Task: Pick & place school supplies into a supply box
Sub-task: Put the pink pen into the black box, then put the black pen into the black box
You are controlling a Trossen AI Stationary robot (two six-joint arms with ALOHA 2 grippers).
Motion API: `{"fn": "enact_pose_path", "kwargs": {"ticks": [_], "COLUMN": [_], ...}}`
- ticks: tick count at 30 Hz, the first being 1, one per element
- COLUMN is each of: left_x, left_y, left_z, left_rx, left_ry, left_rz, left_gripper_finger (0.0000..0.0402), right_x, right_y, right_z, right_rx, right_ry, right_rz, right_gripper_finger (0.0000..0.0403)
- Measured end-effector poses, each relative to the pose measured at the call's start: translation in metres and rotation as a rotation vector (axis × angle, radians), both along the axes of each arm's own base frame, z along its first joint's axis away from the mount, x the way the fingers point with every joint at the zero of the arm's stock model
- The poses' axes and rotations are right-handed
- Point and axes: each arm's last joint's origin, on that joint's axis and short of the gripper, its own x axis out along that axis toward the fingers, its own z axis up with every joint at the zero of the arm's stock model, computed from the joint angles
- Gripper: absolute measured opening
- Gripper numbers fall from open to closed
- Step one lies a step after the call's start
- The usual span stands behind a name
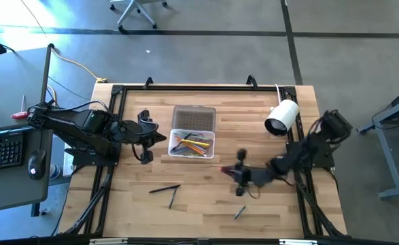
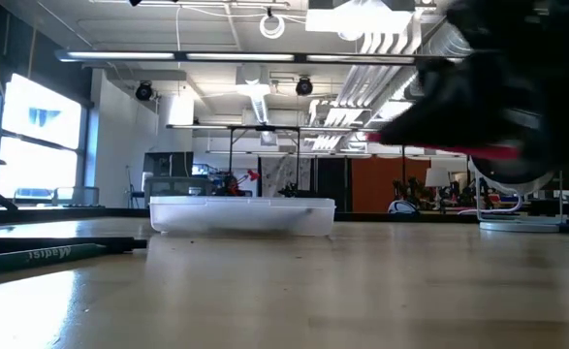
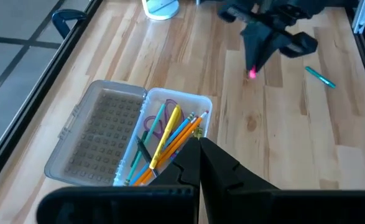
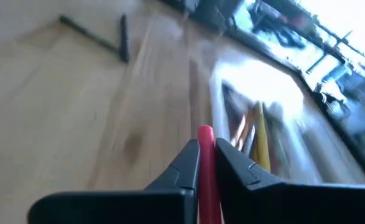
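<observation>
The right claw (image 1: 230,171), over the wooden surface (image 1: 267,204) at about 4 o'clock from the supply box (image 1: 193,134), is closed on a slim pink-red pen (image 4: 206,163). In the right wrist view the pen runs lengthwise between the two dark fingers (image 4: 183,163), its rounded tip sticking out past them toward the box. From overhead only a short red end of the pen shows, jutting toward 9 o'clock, so its long axis lies roughly along the 3-to-9 line.

The box is a small clear case with rounded corners near the middle of the surface, its greyish textured lid (image 3: 95,134) laid open flat toward 12 o'clock. Inside lie orange, yellow and green pens and pencils (image 3: 163,140), bundled mostly along the box's length, with a purple loop among them.

The left claw (image 1: 160,138) hangs just beside the box at 9 o'clock, its fingers pressed together with nothing between them.

Loose on the surface are two dark pens (image 1: 166,190) at about 7 o'clock from the box, forming a rough V, and a small teal pen (image 3: 320,76) at about 5 o'clock, lying on a slant. A white cylindrical lamp (image 1: 282,116) rests at about 2 o'clock from the box.
</observation>
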Motion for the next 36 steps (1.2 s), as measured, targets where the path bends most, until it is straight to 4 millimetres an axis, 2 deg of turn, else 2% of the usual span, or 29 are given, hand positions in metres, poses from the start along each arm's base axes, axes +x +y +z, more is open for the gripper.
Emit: {"fn": "enact_pose_path", "kwargs": {"ticks": [3,6,9,12,15,17,20,27,32,36], "left_x": [0.0,0.0,0.0,0.001,0.003,0.003,0.001,-0.002,-0.003,-0.003], "left_y": [0.0,0.0,0.0,-0.001,-0.001,-0.001,-0.001,0.0,0.0,0.0], "left_z": [0.0,0.0,0.0,-0.001,-0.003,-0.003,-0.005,-0.009,-0.009,-0.01], "left_rx": [0.001,0.0,-0.001,-0.005,0.003,0.005,0.005,0.001,-0.012,-0.023], "left_ry": [0.002,0.002,0.002,0.008,0.021,0.027,0.05,0.098,0.106,0.105], "left_rz": [0.0,0.0,-0.002,-0.008,-0.003,-0.003,-0.007,-0.001,0.011,0.021], "left_gripper_finger": [0.0035,0.0035,0.0035,0.0035,0.0035,0.0035,0.0035,0.0035,0.0035,0.0035], "right_x": [0.036,0.076,0.112,0.142,0.167,0.18,0.195,0.205,0.215,0.222], "right_y": [-0.026,-0.06,-0.091,-0.112,-0.12,-0.122,-0.121,-0.113,-0.08,-0.041], "right_z": [0.022,0.044,0.053,0.042,0.023,0.015,0.007,0.012,0.027,0.01], "right_rx": [-0.017,0.036,0.118,0.159,0.154,0.148,0.153,0.168,0.297,0.308], "right_ry": [-0.029,-0.101,-0.119,-0.071,-0.012,-0.005,-0.005,-0.003,-0.064,-0.021], "right_rz": [0.056,0.066,0.065,0.043,0.021,0.007,0.021,0.075,0.315,0.395], "right_gripper_finger": [0.0008,0.0011,0.0022,0.0018,0.0007,0.0011,0.004,0.0116,0.0128,0.013]}}
